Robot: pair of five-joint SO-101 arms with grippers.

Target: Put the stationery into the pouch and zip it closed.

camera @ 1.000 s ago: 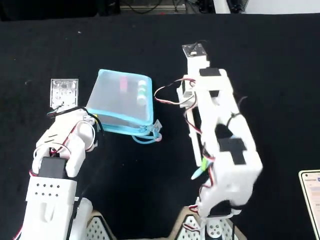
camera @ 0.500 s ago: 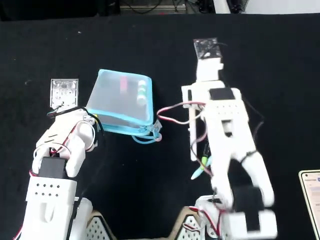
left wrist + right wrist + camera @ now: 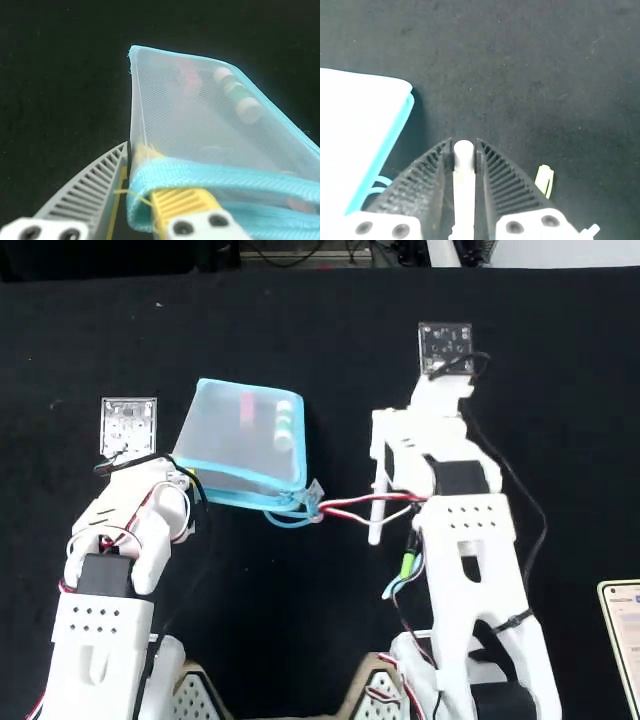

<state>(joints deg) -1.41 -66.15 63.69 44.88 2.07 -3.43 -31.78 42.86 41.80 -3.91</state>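
We hold the pouch with one arm and a pen with the other.
Our left gripper (image 3: 134,159) is clamped on a corner of the translucent blue-edged mesh pouch (image 3: 200,125), right at the zip band. The pouch lies toward the left of the black cloth table (image 3: 300,330), with a pink item and a white-and-green tube (image 3: 284,425) inside it. Our right gripper (image 3: 463,145) is closed tight around a slim white plastic pen (image 3: 464,190), which sits between the jaws near the pouch's zip end. A green-tipped pen (image 3: 404,570) lies on the table beside the right arm, apart from the pouch.
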